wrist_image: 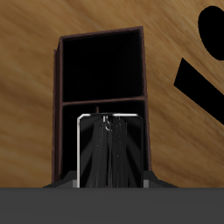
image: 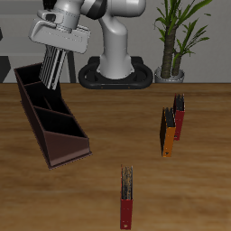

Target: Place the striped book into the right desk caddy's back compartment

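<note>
Nearest the front edge of the table (image: 194, 171) a red book (image: 126, 196) stands upright on its own. Farther back an orange book (image: 167, 132) stands with a second red book (image: 179, 115) just behind it, the two touching or nearly so. Across the table, the right desk caddy (image: 51, 117) lies at a slant, its sloping end toward the front. Over its far end hangs the end effector (image: 54, 56), its fingers closed on the striped book (image: 51, 68), which hangs upright with its lower end at or just inside the back compartment (image: 30, 87). The wrist view looks down along the book (wrist_image: 109, 149) into the caddy's dark sections (wrist_image: 102, 66). Behind it all, a potted plant (image: 173, 36) stands beside the robot's base (image: 115, 72).
</note>
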